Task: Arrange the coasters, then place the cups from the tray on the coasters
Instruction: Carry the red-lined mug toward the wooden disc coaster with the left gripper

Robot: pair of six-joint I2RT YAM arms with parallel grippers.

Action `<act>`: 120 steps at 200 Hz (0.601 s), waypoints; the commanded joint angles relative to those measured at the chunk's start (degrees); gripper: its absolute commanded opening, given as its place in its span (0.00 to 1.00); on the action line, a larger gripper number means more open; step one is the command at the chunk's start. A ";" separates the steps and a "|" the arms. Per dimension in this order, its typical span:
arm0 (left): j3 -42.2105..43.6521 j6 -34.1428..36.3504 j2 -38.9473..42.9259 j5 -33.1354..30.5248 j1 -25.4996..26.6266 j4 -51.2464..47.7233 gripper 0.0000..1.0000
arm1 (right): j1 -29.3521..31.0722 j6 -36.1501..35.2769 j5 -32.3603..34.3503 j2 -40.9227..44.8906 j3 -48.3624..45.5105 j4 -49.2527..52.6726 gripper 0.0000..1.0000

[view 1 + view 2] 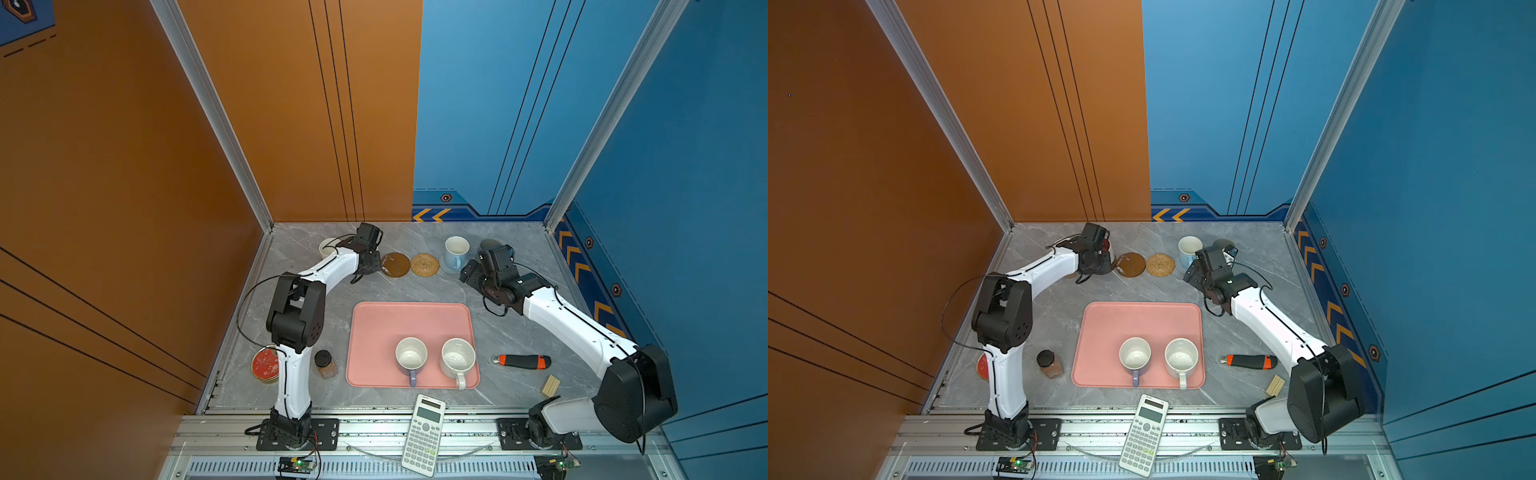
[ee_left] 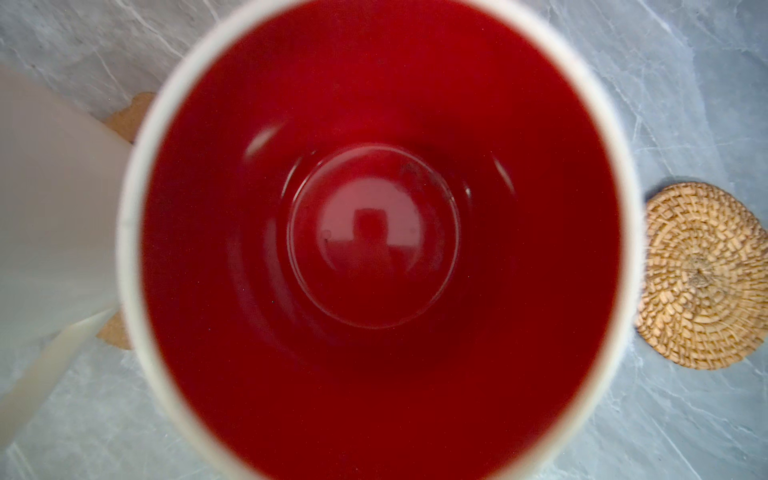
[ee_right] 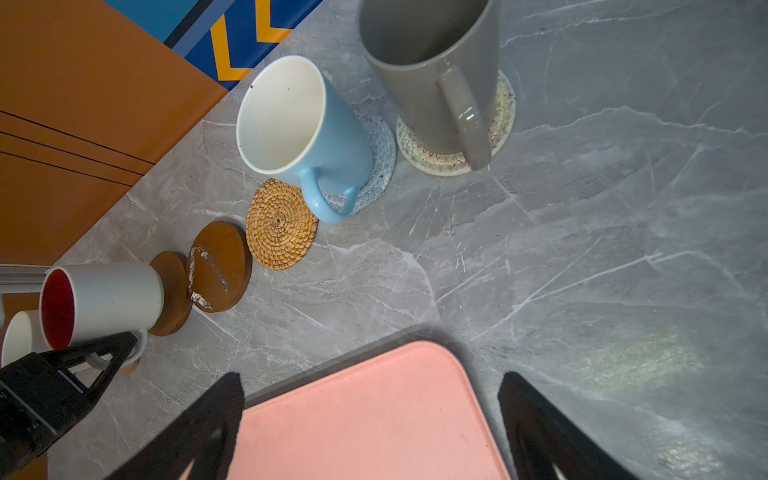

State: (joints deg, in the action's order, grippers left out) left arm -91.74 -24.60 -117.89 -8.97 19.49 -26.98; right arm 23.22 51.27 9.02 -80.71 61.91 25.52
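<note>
We start at the left gripper (image 3: pixel 116 347). Its black fingers are drawn narrow onto the handle of the white glazed mug with the red inside (image 3: pixel 112 299). That mug stands upright on a smooth brown wooden disc (image 3: pixel 174 291) at the back left of the grey marble-patterned table (image 1: pixel 498 332). A plain white mug (image 1: pixel 328 246) crowds it on one side, with a lobe of the tan paw-shaped coaster (image 2: pixel 124 118) showing between them. On the other side a second brown disc (image 3: pixel 220 272), scuffed whitish, touches or slightly overlaps the first.

Next along the back row lies the round coiled rattan coaster (image 3: pixel 280 224), bare. After it come the light blue mug (image 3: pixel 316 137) on a grey-blue knitted round (image 3: pixel 382 153) and the tall grey mug (image 3: pixel 432 62) on a whitish woven round (image 3: pixel 457 162).

The right gripper (image 3: pixel 372 378) hangs spread wide and empty over the far right corner of the flat pink tray (image 1: pixel 374 324). Near the tray's front edge stand a lavender mug (image 1: pixel 411 355) and a speckled cream mug (image 1: pixel 457 357), side by side, handles toward the front.

Off the tray we see a round red tin (image 1: pixel 264 365), a small brown jar with a black lid (image 1: pixel 325 363), a black-and-orange utility knife (image 1: pixel 521 361) and a small ribbed wooden block (image 1: pixel 550 385). A white calculator (image 1: pixel 424 434) lies on the front rail.
</note>
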 commanded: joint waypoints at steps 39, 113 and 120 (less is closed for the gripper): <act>-2.96 1.14 -1.12 -1.20 -0.99 1.25 0.00 | -0.28 -0.03 0.22 0.97 -0.37 0.41 0.94; -4.35 1.49 -2.61 -1.39 -1.29 0.29 0.00 | -0.28 -0.03 0.16 0.61 -0.17 0.32 0.94; -4.41 1.49 -2.77 -1.38 -1.35 0.24 0.00 | -0.28 0.02 0.17 0.51 -0.07 0.38 0.94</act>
State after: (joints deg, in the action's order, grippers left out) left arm -93.34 -24.12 -120.73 -8.95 18.76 -27.75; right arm 23.22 51.27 9.02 -80.71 61.91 25.52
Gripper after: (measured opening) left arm 0.173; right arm 0.940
